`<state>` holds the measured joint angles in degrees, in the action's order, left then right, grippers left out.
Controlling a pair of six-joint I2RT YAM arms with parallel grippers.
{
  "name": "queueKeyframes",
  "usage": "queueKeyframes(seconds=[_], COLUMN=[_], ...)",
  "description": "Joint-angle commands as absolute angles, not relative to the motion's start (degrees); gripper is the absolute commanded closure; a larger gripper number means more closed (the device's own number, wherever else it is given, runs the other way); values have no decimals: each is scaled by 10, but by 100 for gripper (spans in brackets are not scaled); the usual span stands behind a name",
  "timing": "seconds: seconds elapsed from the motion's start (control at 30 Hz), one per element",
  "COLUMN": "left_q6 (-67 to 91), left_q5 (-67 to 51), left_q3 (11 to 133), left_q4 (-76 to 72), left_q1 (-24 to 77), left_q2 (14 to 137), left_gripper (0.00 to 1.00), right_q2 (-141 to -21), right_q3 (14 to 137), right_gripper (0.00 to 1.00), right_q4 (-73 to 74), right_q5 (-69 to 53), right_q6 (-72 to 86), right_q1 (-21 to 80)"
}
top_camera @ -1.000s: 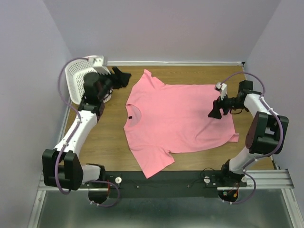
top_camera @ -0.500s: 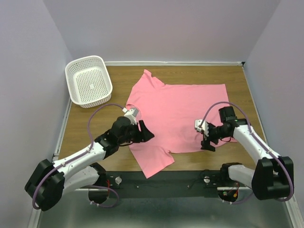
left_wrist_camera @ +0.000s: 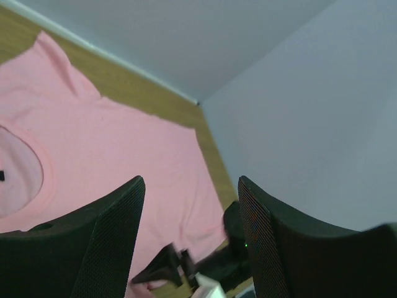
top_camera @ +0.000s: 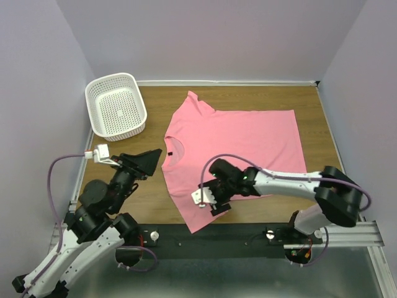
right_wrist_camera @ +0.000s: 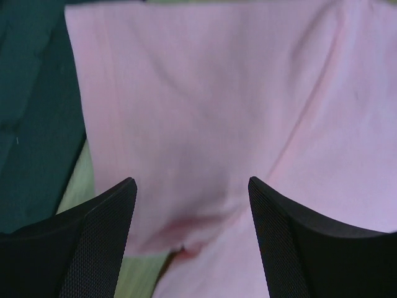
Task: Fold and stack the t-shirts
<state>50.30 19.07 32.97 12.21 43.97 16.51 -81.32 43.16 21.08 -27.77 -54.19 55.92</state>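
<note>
The pink t-shirt [top_camera: 239, 146] lies spread flat on the wooden table, collar to the left and hem to the right. My left gripper [top_camera: 149, 162] is open and empty, raised above the table just left of the collar. In the left wrist view the shirt [left_wrist_camera: 118, 149] lies beyond my open left gripper [left_wrist_camera: 192, 248]. My right gripper [top_camera: 216, 200] is open and low over the shirt where the near sleeve [top_camera: 200, 214] joins the body. The right wrist view shows that sleeve's cloth [right_wrist_camera: 205, 93] between the open right gripper [right_wrist_camera: 192, 242], with nothing gripped.
A white perforated basket [top_camera: 116, 107] stands at the back left of the table. The black base rail [top_camera: 205, 234] runs along the near edge, close to the sleeve; it shows dark at the left of the right wrist view [right_wrist_camera: 31, 93]. Pale walls enclose the table.
The left arm left the basket, passed over the collar, then pulled back and up to the left. The right arm swept from the shirt's right hem across to the near sleeve.
</note>
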Motion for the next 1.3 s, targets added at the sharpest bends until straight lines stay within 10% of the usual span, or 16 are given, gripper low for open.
queueKeyframes(seconds=[0.0, 0.37, 0.57, 0.67, 0.97, 1.27], left_q6=[516, 481, 476, 481, 491, 467], left_q5=[280, 260, 262, 265, 299, 355], left_q3=[331, 350, 346, 343, 334, 315], left_q4=[247, 239, 239, 237, 220, 80], left_q1=[441, 441, 441, 441, 441, 434], left_q2=[102, 99, 84, 69, 107, 265], left_gripper=[30, 30, 30, 30, 28, 18], right_q2=[-902, -1036, -1069, -1072, -1012, -906], right_q3=[508, 572, 572, 576, 597, 613], right_gripper=[21, 37, 68, 99, 99, 45], right_q4=[96, 91, 137, 156, 246, 292], right_q5=[-182, -151, -194, -220, -357, -313], right_q6=[-439, -385, -383, -384, -436, -448], right_q1=[655, 679, 684, 686, 801, 799])
